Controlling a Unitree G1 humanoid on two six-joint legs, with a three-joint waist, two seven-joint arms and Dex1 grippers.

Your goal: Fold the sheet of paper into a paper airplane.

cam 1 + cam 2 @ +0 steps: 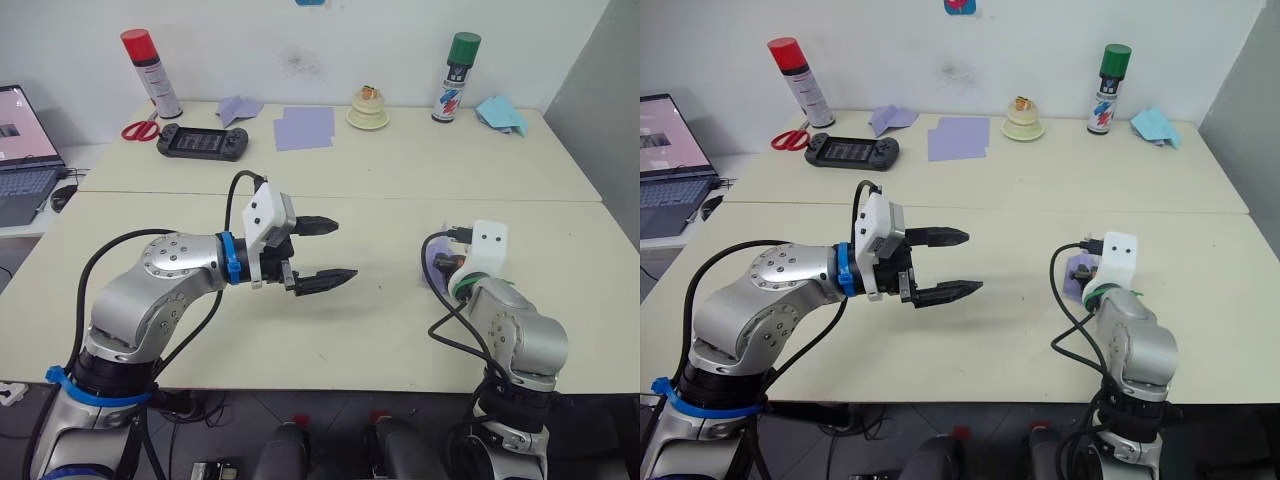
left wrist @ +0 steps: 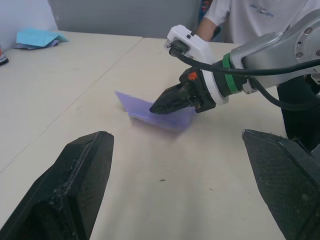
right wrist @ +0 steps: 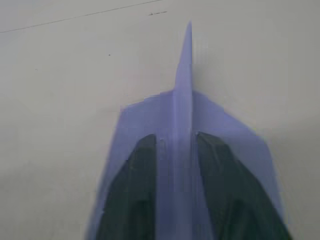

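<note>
The sheet of paper is folded into a narrow lavender paper airplane (image 2: pixel 145 111) with an upright centre fold, resting on the table at the right. My right gripper (image 2: pixel 158 107) is partly open around that centre fold, one black finger (image 3: pixel 135 190) on each side of it, and the pointed nose (image 3: pixel 187 45) sticks out ahead. From the head views only a small lavender patch (image 1: pixel 436 266) shows beside the right wrist. My left gripper (image 1: pixel 328 250) hovers over the middle of the table, open and holding nothing, pointing toward the airplane from well short of it.
Along the far edge stand a red spray can (image 1: pixel 150 72), scissors (image 1: pixel 140 129), a game controller (image 1: pixel 203 141), a flat lavender folded plane (image 1: pixel 238 108), overlapping lavender sheets (image 1: pixel 303 127), a green spray can (image 1: pixel 457 76) and light-blue folded paper (image 1: pixel 500 113). A laptop (image 1: pixel 22 150) sits left. A person (image 2: pixel 250 15) stands past the table.
</note>
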